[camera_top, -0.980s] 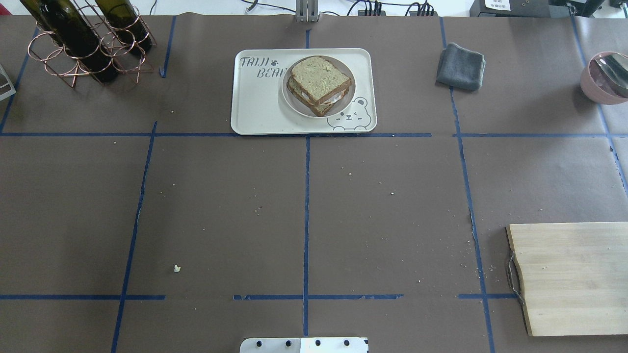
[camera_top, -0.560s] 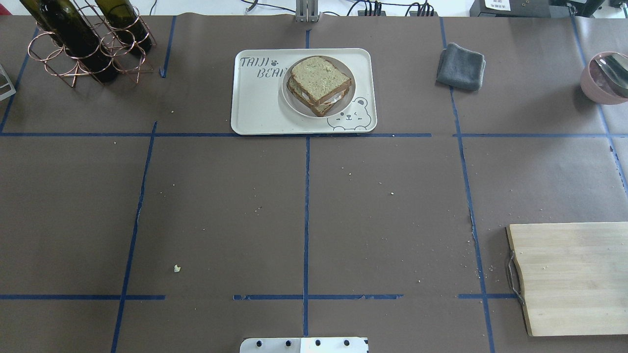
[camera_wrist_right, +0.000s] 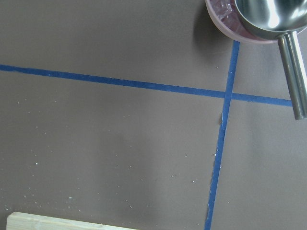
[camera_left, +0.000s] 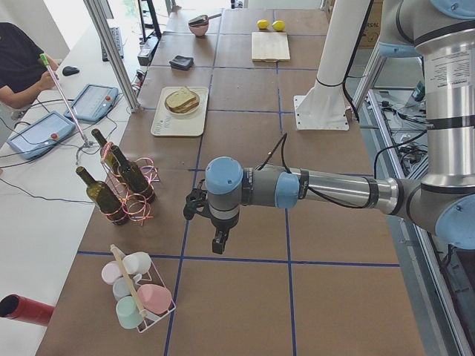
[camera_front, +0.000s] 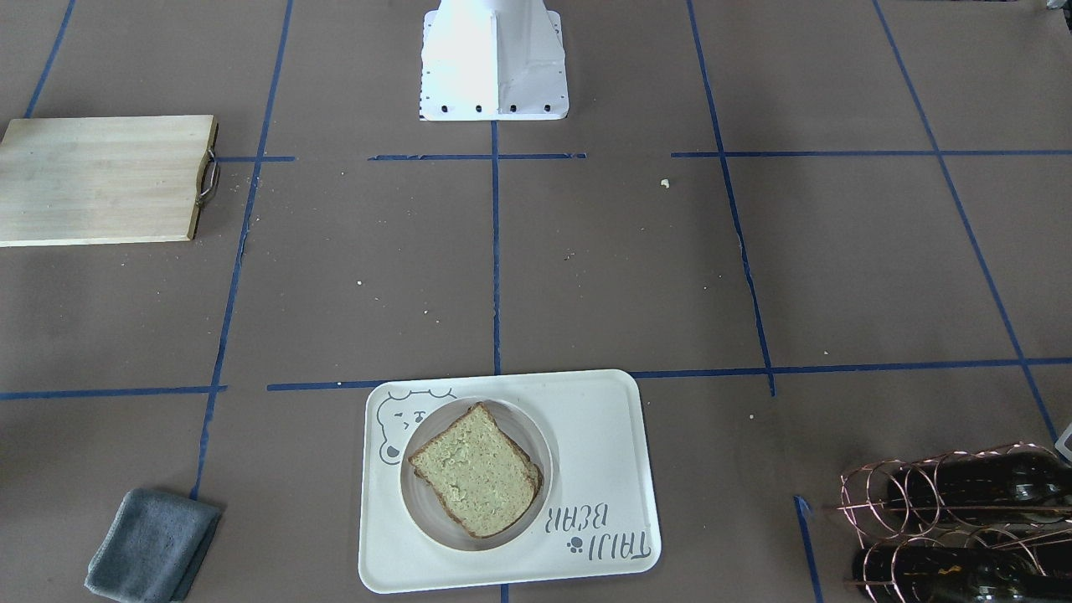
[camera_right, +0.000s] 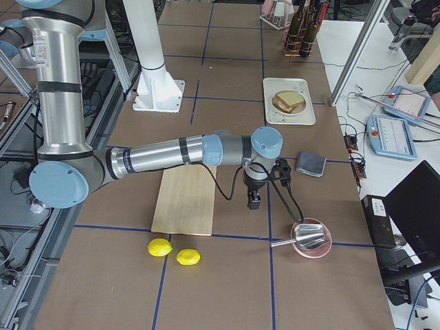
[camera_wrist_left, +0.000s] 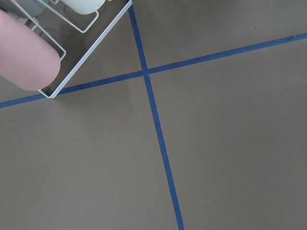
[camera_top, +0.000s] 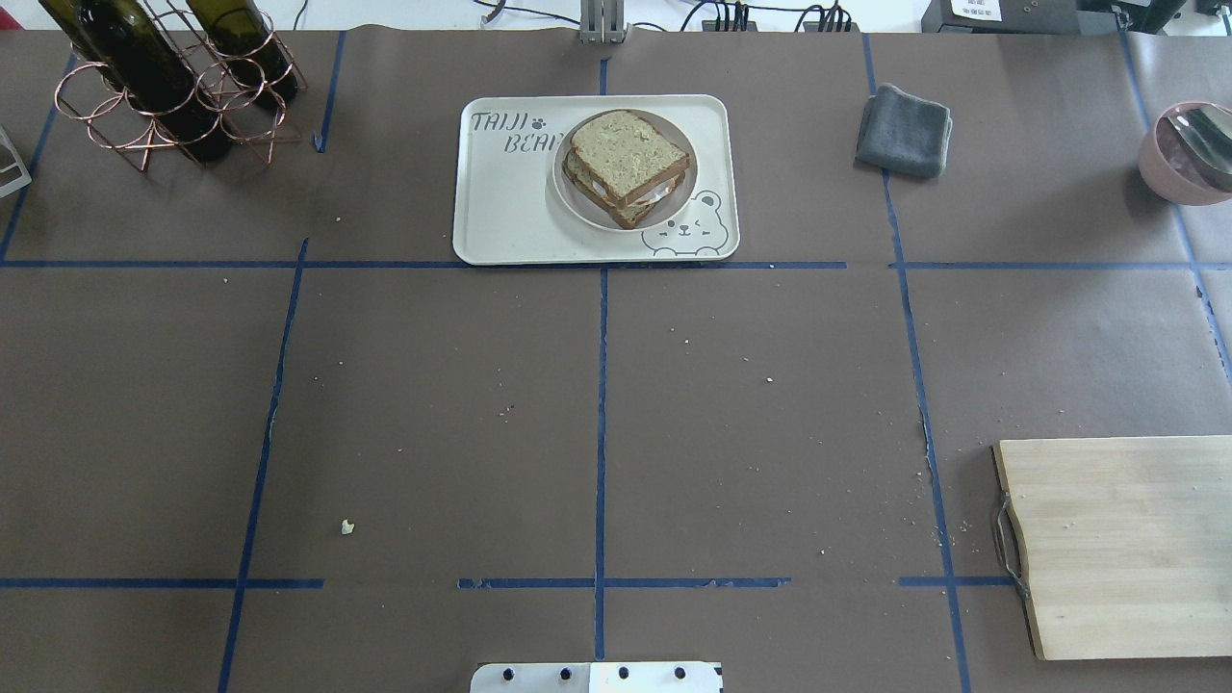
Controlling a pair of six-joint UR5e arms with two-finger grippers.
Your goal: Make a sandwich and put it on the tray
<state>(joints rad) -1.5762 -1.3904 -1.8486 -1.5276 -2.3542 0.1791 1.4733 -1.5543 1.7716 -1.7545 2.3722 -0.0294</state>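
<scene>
The sandwich (camera_top: 628, 166), two brown-crusted bread slices with white egg showing at the edge, sits on a small round plate (camera_top: 561, 190) in the cream bear tray (camera_top: 500, 212) at the table's far middle. It also shows in the front-facing view (camera_front: 474, 469) on the tray (camera_front: 595, 419). My left gripper (camera_left: 219, 241) shows only in the exterior left view, high over the table near the bottle rack, far from the tray. My right gripper (camera_right: 253, 201) shows only in the exterior right view, beside the cutting board. Both are open.
A copper rack with wine bottles (camera_top: 164, 82) stands at the far left. A grey cloth (camera_top: 905, 130) and a pink bowl with a metal scoop (camera_top: 1189, 154) lie at the far right. A wooden cutting board (camera_top: 1126, 544) lies at the near right. A cup rack (camera_left: 137, 293) and two lemons (camera_right: 175, 252) lie near the table's ends.
</scene>
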